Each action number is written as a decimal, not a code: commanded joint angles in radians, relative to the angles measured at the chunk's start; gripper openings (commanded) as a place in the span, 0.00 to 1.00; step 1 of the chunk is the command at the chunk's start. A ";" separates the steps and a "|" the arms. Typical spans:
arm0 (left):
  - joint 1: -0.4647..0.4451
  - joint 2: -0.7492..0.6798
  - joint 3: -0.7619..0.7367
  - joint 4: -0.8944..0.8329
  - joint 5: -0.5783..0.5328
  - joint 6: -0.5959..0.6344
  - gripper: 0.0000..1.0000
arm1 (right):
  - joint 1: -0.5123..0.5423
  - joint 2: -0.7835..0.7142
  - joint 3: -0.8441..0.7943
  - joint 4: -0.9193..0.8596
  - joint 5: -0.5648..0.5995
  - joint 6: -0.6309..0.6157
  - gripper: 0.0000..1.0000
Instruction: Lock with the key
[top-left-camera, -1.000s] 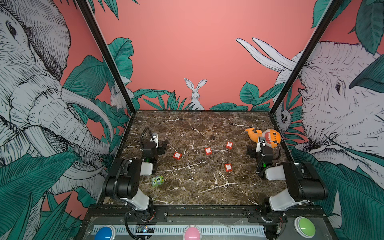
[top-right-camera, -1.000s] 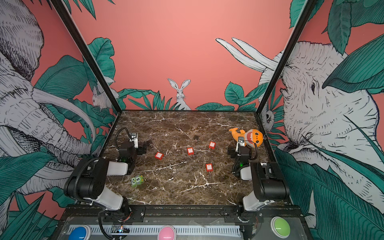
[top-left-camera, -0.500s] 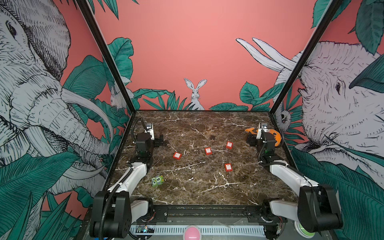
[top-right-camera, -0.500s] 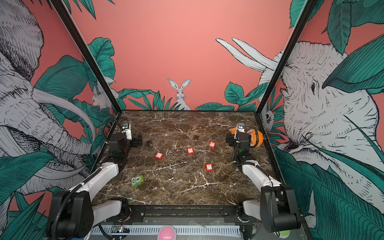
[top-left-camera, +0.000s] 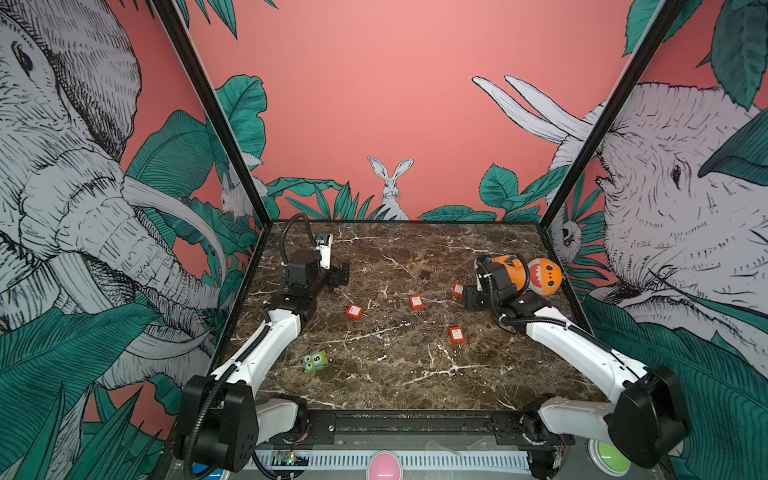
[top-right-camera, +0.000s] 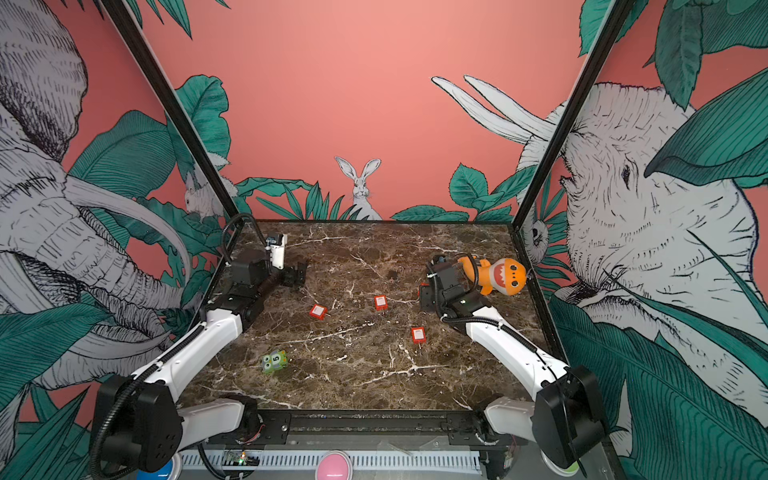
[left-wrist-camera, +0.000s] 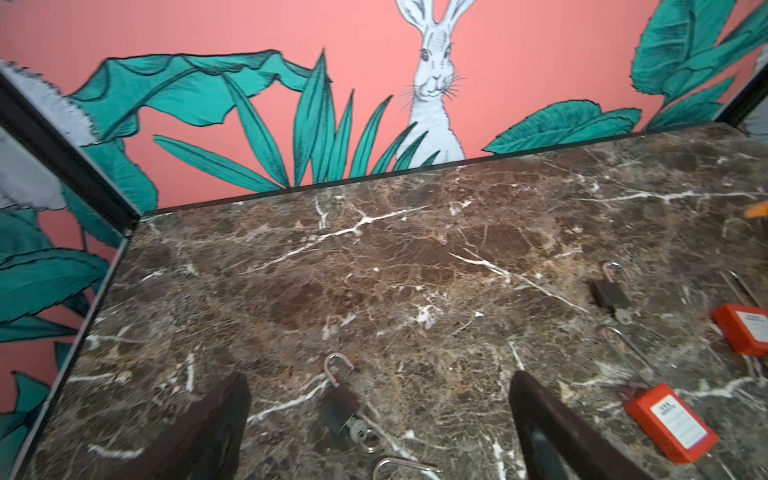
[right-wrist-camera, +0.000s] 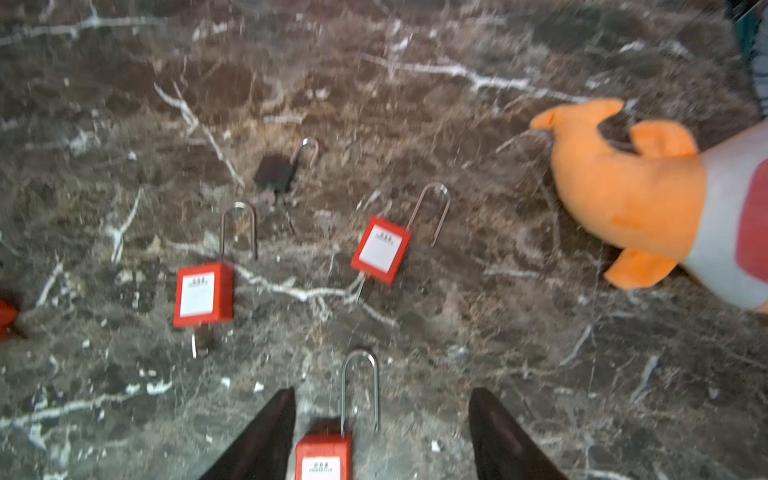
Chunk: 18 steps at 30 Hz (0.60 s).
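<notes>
Marble tabletop (top-left-camera: 395, 374) holds red padlocks (right-wrist-camera: 203, 293); right claw (right-wrist-camera: 382, 395) straddles one.

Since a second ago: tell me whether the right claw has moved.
Yes. In a top view the right claw has shifted left, away from the orange shark toy.

The brown marble desk (top-left-camera: 395, 374) carries locks and toys. A red plastic padlock with a long steel shackle (right-wrist-camera: 324, 457) lies between the fingers of the right hand (right-wrist-camera: 382, 395); two more red padlocks (right-wrist-camera: 203, 295) lie flat farther ahead of it. A small dark metal padlock (left-wrist-camera: 340, 409) — silver key (left-wrist-camera: 359, 432) in its base — lies between the fingers of the left hand (left-wrist-camera: 380, 380), a second dark padlock (left-wrist-camera: 609, 293) farther out. An orange plush shark (top-left-camera: 540, 276) rests just beside the right hand; a small green toy block (top-left-camera: 315, 361) sits well behind the left hand.
</notes>
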 joint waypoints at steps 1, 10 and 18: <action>-0.032 0.037 0.061 -0.030 0.039 0.004 0.97 | 0.054 -0.005 -0.035 -0.133 -0.033 0.101 0.63; -0.109 0.124 0.135 -0.058 0.035 0.057 0.97 | 0.103 0.104 -0.052 -0.149 -0.085 0.154 0.66; -0.132 0.109 0.097 -0.054 0.025 0.030 0.96 | 0.115 0.211 -0.042 -0.118 -0.118 0.160 0.62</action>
